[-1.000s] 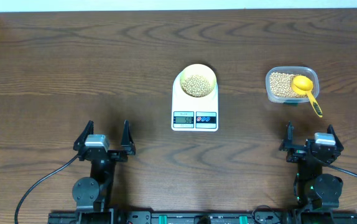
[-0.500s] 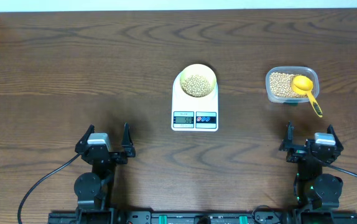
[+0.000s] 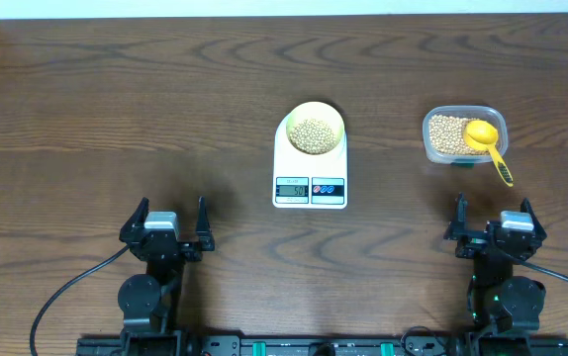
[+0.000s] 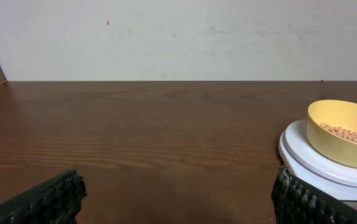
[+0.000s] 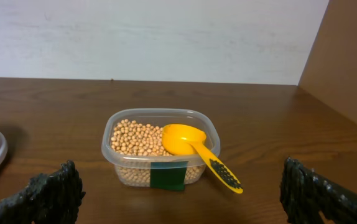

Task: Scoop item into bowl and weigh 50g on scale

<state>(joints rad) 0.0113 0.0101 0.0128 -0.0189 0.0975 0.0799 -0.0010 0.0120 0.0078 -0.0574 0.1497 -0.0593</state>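
The pale-yellow bowl (image 3: 314, 129) (image 4: 345, 132) stands on the white scale (image 3: 310, 163) (image 4: 315, 158) at the table's middle, with tan beans (image 3: 312, 135) (image 4: 347, 132) in it. The scale's display (image 3: 292, 188) is lit. More beans (image 3: 447, 133) (image 5: 135, 138) fill a clear tub (image 3: 435, 152) (image 5: 153, 168) to the right. My left gripper (image 3: 170, 220) (image 4: 180, 198) is open near the front edge, empty, far from the scale. My right gripper (image 3: 492, 220) (image 5: 185, 193) is open too, empty, in front of the tub.
A bright-yellow scoop (image 3: 486, 143) (image 5: 197, 149) rests in the tub, its handle sticking out over the rim toward my right gripper. A wooden side panel (image 5: 346, 68) rises at the right. A pale wall (image 4: 178, 37) backs the table.
My left gripper has shifted slightly and squared up near the front edge. Bowl, scale, tub, scoop and right arm have not moved.
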